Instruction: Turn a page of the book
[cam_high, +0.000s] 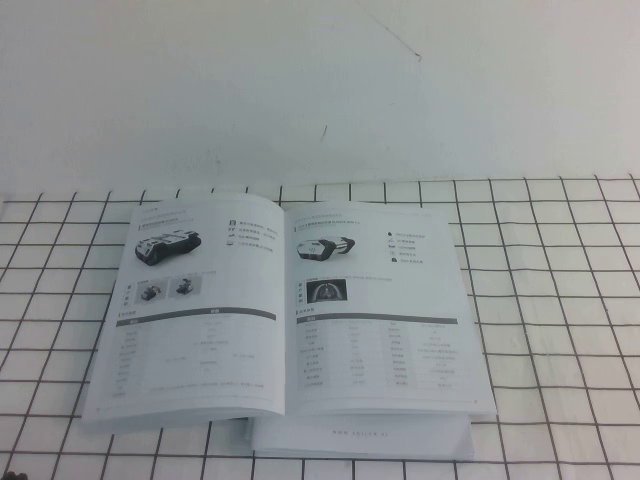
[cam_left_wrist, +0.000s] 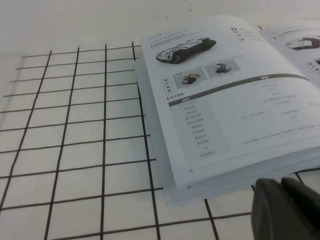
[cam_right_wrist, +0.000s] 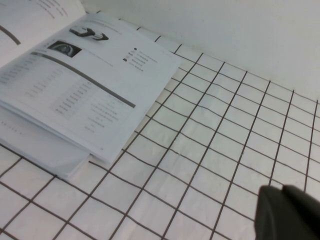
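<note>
Hovering off the worktop's near left, my left gripper (cam_left_wrist: 287, 207) shows only dark fingertips; I cannot tell its opening. The book (cam_high: 290, 330) lies open mid-worktop, the page (cam_high: 190, 310) flat on its left. My right gripper (cam_right_wrist: 290, 212), near right, is shut.
</note>
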